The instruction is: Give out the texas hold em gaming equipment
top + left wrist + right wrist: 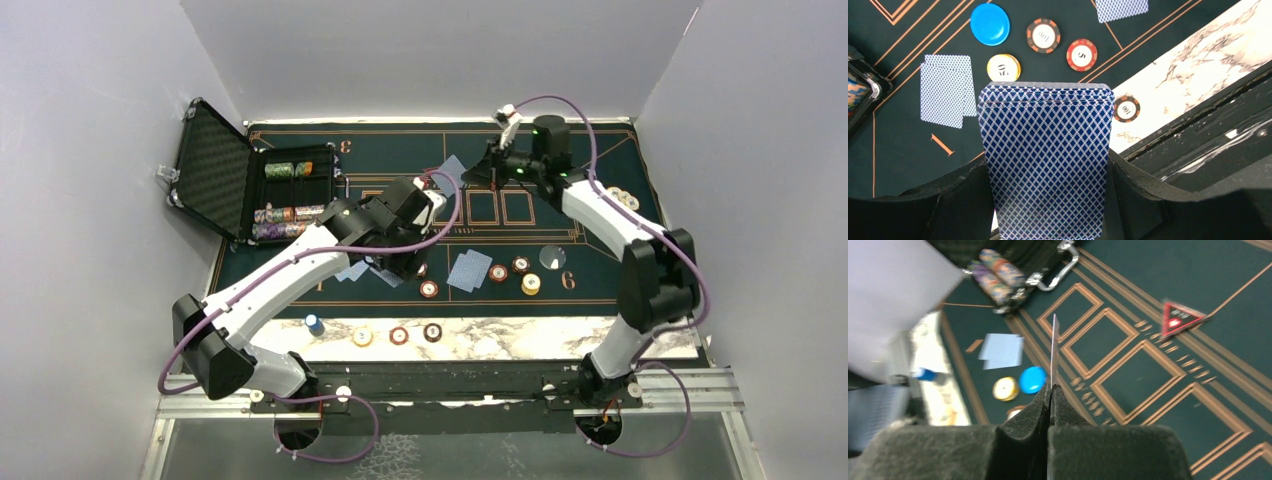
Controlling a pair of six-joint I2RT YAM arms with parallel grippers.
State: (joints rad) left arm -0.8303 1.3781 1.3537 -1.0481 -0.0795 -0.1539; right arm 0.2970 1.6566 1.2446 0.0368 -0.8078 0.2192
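Clamped a thick deck of blue-backed diamond-pattern playing cards (1048, 150) upright between the black foam pads (963, 195) of the left gripper (1048, 187), jaws closed against its long edges, over the near side of the dark green felt mat with orange lines (600, 160). Pinched one single card (1053, 347) edge-on in the right gripper (1050, 397), jaws pressed together on it, above the far half of the mat, near the small red triangular marker (1180, 319).

Counted as done, by the look of it: a pair of face-down cards (945, 90) laid beside a flat blue disc (990, 23), a yellow round chip (1003, 67), an orange-and-black chip (1043, 35) and a red-and-white chip (1081, 54); a second pair of cards (470, 268) set next to three more chips (521, 264) and a clear disc (552, 256); further chips (399, 335) parked along the white marble-look strip (520, 335); a small cluster of pale chips (622, 198) at the mat's right edge.

Judged as left: placing the pinched card, probably at a far seat or in the orange-outlined boxes (500, 207), with no card seen there; dealing down the deck; perhaps emptying the chip rows (288, 213) in the open black foam-lined case (212, 165). Put the job somewhere around the middle.
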